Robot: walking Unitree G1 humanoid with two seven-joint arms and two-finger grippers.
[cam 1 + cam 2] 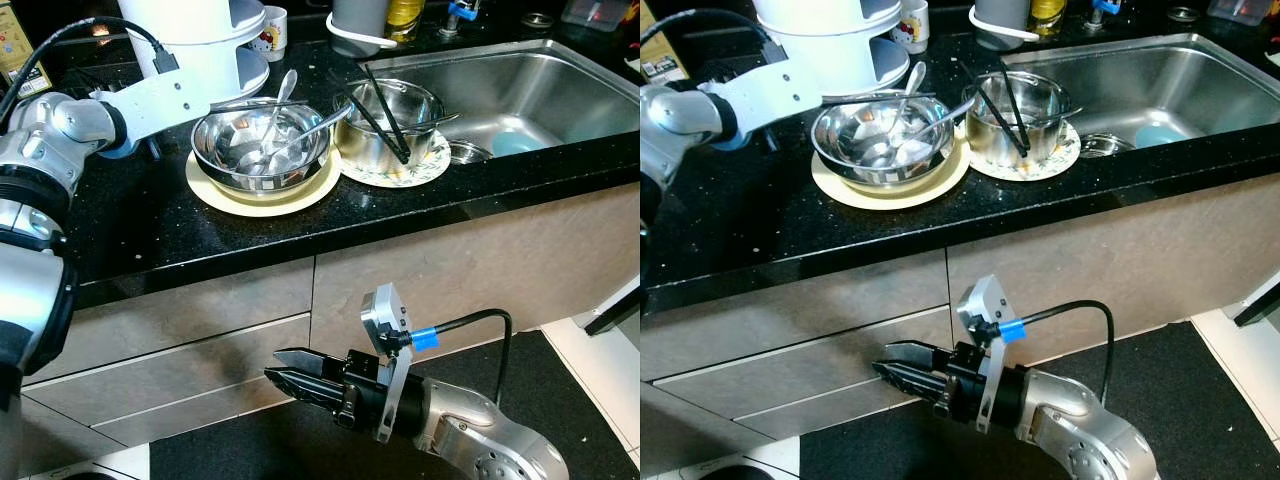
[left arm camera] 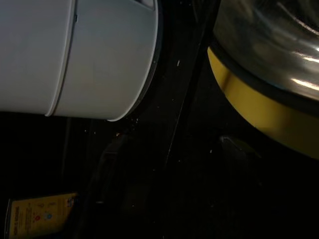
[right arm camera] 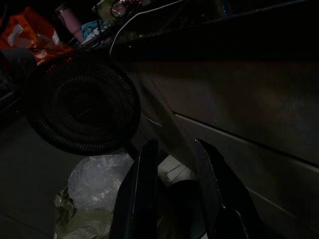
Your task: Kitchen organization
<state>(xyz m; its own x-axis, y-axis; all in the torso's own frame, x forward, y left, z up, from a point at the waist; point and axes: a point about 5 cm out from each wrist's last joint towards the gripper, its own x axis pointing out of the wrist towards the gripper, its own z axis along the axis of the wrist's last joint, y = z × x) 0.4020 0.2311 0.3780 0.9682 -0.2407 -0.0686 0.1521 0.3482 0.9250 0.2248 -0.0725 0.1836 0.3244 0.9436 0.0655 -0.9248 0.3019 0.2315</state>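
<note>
A steel bowl [image 1: 260, 150] holding spoons [image 1: 283, 95] rests on a yellow plate [image 1: 262, 206] on the black counter. Beside it, a smaller steel pot [image 1: 392, 120] with black chopsticks [image 1: 385, 125] stands on a patterned plate [image 1: 425, 168]. My left arm [image 1: 150, 100] reaches across the counter, and my left gripper [image 1: 240, 104] lies at the bowl's far rim, between the bowl and a white appliance [image 1: 200, 40]. The left wrist view is too dark to show its fingers. Low in front of the drawers, my right gripper [image 1: 270, 364] is open and holds nothing.
The steel sink [image 1: 540, 90] lies to the right, with a blue item in it. A mug [image 1: 272, 30] and bottles stand at the counter's back. Drawer fronts [image 1: 200, 330] are below the counter. The right wrist view shows a floor fan [image 3: 82, 104] and bubble wrap [image 3: 97, 179].
</note>
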